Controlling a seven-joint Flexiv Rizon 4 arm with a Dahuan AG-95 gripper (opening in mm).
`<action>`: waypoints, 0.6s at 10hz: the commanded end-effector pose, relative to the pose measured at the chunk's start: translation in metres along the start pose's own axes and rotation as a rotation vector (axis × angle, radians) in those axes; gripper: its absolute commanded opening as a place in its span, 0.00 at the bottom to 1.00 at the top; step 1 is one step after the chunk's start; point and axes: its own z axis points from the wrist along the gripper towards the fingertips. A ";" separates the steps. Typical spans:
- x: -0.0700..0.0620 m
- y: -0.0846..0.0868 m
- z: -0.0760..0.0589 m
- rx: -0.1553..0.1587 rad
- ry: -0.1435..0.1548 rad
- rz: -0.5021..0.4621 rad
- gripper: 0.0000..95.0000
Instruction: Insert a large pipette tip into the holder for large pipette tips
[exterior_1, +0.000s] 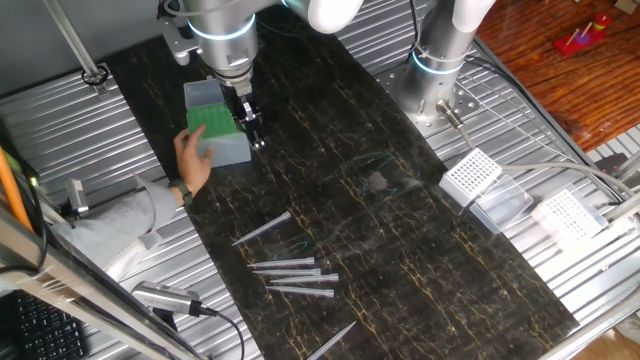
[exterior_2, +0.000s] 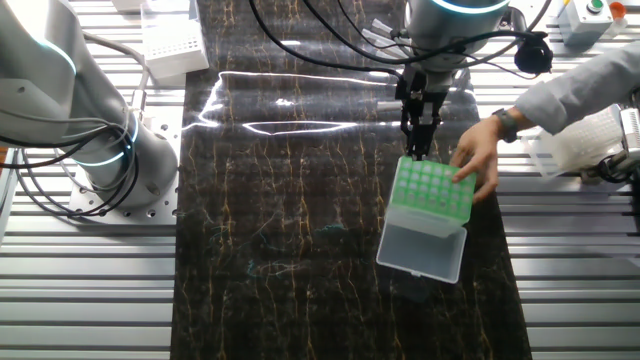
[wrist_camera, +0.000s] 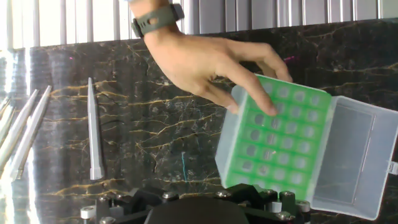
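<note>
Gripper above green holder, jaws' state indiscernible; human hand touches holder on tabletop

No readable text, labels, brands or numbers anywhere. Checked all three views. Nothing legible on the green holder, the white racks or the arm housings.

The arm reaches down; its gripper hangs just above the green holder's far edge; jaw state unclear.
</note>
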 end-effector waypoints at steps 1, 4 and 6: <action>0.000 0.000 0.000 0.000 0.000 0.000 0.00; 0.000 0.000 0.000 -0.050 -0.131 0.252 0.00; 0.000 0.000 0.000 -0.050 -0.125 0.259 0.00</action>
